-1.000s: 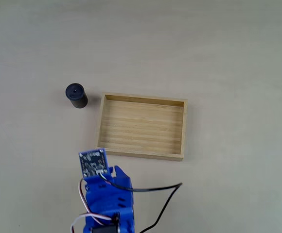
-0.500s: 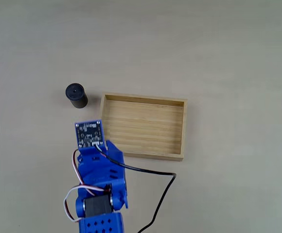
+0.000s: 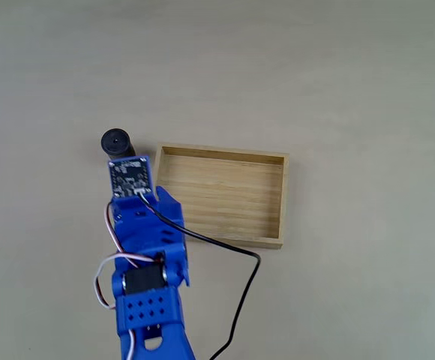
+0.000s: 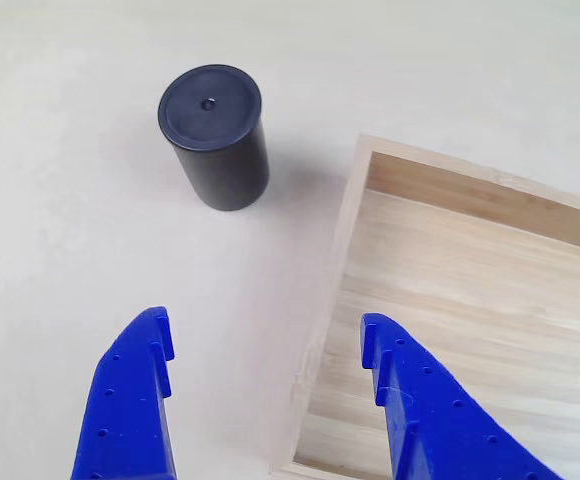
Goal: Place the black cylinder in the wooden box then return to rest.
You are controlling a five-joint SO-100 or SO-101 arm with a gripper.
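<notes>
Two blue fingers (image 4: 130,390) of the gripper (image 4: 265,335) spread wide, holding nothing, above the wooden box's (image 4: 490,300) left wall in the other view. Beyond them, to the far left, the black cylinder (image 4: 215,135) stands upright on the table (image 4: 60,250), just beside the box's far left corner, not touching it. Seen from the fixed view, the blue arm (image 3: 146,255) reaches toward the cylinder (image 3: 115,141), left of the box (image 3: 221,195).

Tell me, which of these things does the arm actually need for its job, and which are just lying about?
Needed:
black cylinder, standing on the table
wooden box, empty
gripper, open

Just there:
table
black cable trailing from the arm
</notes>
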